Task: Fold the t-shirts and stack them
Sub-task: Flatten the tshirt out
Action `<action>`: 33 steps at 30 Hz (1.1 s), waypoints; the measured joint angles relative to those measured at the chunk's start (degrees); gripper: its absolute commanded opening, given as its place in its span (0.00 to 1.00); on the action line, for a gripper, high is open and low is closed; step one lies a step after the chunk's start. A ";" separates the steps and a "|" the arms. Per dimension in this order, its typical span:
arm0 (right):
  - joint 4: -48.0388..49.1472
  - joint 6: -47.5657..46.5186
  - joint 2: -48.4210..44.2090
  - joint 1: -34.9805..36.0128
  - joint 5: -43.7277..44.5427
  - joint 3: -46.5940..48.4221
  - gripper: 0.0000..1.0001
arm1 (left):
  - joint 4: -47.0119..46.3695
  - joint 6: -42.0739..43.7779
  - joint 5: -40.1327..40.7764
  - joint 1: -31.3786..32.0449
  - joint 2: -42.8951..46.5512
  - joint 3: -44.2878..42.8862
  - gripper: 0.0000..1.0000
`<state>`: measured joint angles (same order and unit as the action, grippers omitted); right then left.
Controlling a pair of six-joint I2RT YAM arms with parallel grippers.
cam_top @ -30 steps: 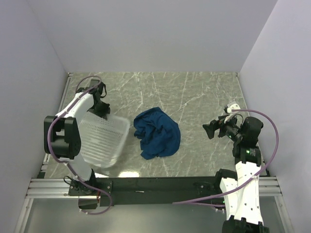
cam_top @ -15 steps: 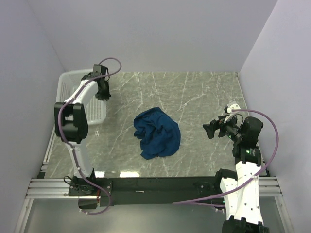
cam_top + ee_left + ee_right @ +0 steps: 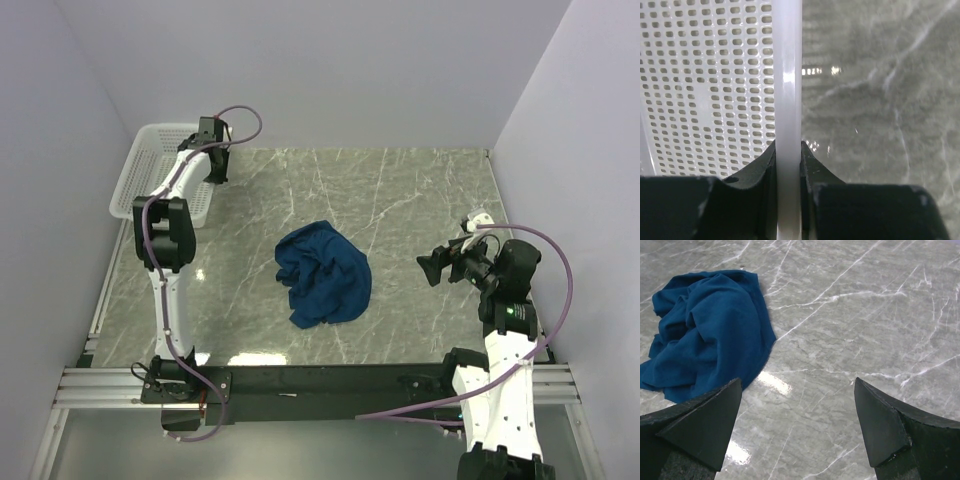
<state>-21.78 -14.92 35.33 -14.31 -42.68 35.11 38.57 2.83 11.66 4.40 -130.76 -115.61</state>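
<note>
Overhead, we see the left gripper (image 3: 213, 166) at about eleven o'clock on the marble table (image 3: 420, 190), its jaws clamped on the rim of the white mesh basket (image 3: 136, 176). The left wrist view confirms it: the pale rim bar runs straight up between the two dark fingers (image 3: 762, 167), which press it from both sides. The bar leaves that picture at the top, and the gripper's black body fills the bottom. We cannot tell whether the basket rests on the table or hangs above it, and the arm hides part of its near wall. The dark navy-blue t-shirt (image 3: 322, 275) lies crumpled near the middle of the table, well apart from both grippers. It is so bunched that we cannot make out sleeves, collar or any print. The right gripper (image 3: 434, 267) hovers at about three o'clock from the shirt, jaws wide apart and holding nothing. In its own wrist view, the shirt's left edge is cut off and its lower edge is hidden behind the left finger.
</note>
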 measured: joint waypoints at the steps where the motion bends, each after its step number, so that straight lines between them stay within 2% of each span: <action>1: 0.00 -0.02 0.20 0.00 0.00 0.00 0.99 | -0.22 0.15 0.37 -0.13 -0.61 -0.83 0.12; 2: 0.00 -0.02 0.37 0.00 0.02 0.00 0.99 | -0.39 0.22 0.81 -0.24 -1.16 -1.55 0.17; 3: -0.02 -0.02 0.57 0.00 0.02 0.00 0.99 | -0.72 0.15 1.53 -0.42 -1.64 -2.27 0.27; 6: -0.09 -0.17 0.90 0.00 0.02 0.00 0.99 | -1.31 -0.87 3.87 -1.05 -2.51 -3.67 0.45; 7: -0.11 -0.22 0.92 0.00 0.00 0.00 0.99 | -1.20 -1.68 4.70 -1.31 -2.54 -4.07 0.64; 8: -0.11 -0.37 0.96 0.00 -0.02 0.00 0.99 | -1.22 -2.19 5.01 -1.55 -2.51 -4.44 0.70; 11: -0.42 -1.68 1.31 0.00 -1.25 0.00 0.99 | -3.30 -4.68 5.46 -1.84 0.20 -2.75 0.73; 14: -2.21 -4.92 1.53 0.00 -5.38 0.00 0.98 | -7.89 -6.64 4.66 -1.18 11.72 9.29 0.79; 15: -3.19 -6.45 1.53 0.00 -7.34 0.00 0.98 | -9.51 -7.37 3.96 -0.74 17.77 14.91 0.88; 18: -5.84 -11.23 1.73 1.51 -12.17 -0.09 0.98 | -17.20 -10.43 -0.72 0.20 39.04 31.65 0.99; 20: -7.04 -13.66 2.47 5.29 -13.07 -0.15 0.96 | -22.67 -12.96 -5.79 0.28 55.34 42.03 0.99; 23: -7.96 -16.37 6.47 16.63 -9.99 0.52 0.92 | -31.12 -16.81 -16.50 -0.68 78.90 57.02 1.00; 25: -9.01 -17.27 11.19 22.80 -7.15 2.32 0.89 | -34.75 -18.91 -23.67 -0.68 89.15 65.20 0.99; 27: -9.66 -17.55 17.51 26.95 -2.91 5.44 0.85 | -36.35 -20.72 -28.92 -0.39 93.66 71.82 0.99; 30: -9.22 -16.33 25.99 31.23 3.76 10.08 0.79 | -33.31 -23.17 -34.10 -0.42 95.27 80.35 0.98; 33: -8.96 -14.10 33.68 36.02 8.85 14.91 0.77 | -27.63 -24.61 -37.35 -0.42 94.77 83.34 0.98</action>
<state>-30.74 -29.02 69.01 21.71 -33.82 50.02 10.94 -21.78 -25.69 3.99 -35.99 -32.27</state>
